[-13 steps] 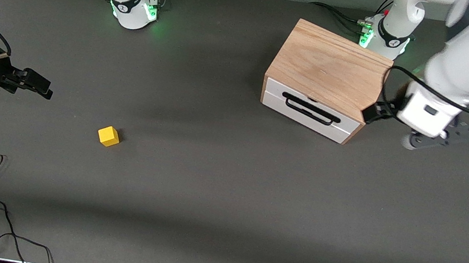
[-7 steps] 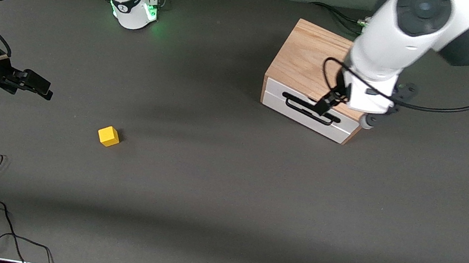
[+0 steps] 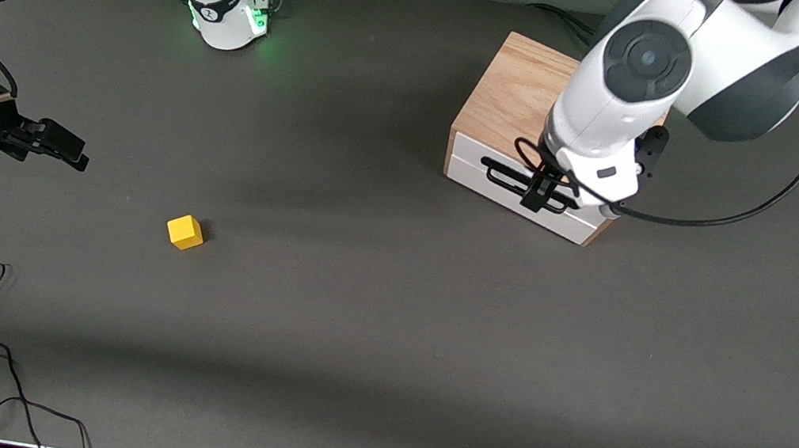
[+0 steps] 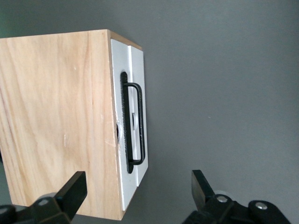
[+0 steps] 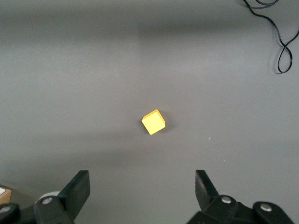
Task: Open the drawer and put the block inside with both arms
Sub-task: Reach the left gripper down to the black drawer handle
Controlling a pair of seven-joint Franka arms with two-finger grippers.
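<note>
Since the last look, I'm seeing my left arm swinging in over the wooden box (image 3: 527, 104), and its gripper is now hanging at the handle. At the right arm's end of the table, the right gripper (image 3: 63, 147) is waiting in the air with fingers spread wide (image 5: 78, 186), holding nothing. The block (image 3: 185, 231) is sitting on the table (image 3: 380, 349) near it, nearer the front camera. The drawer (image 3: 508, 193) is sitting closed in the box, toward the left arm's end. The left gripper (image 3: 543, 191) is hovering over the black handle (image 4: 135, 123), fingers wide apart (image 4: 74, 191), gripping nothing.
</note>
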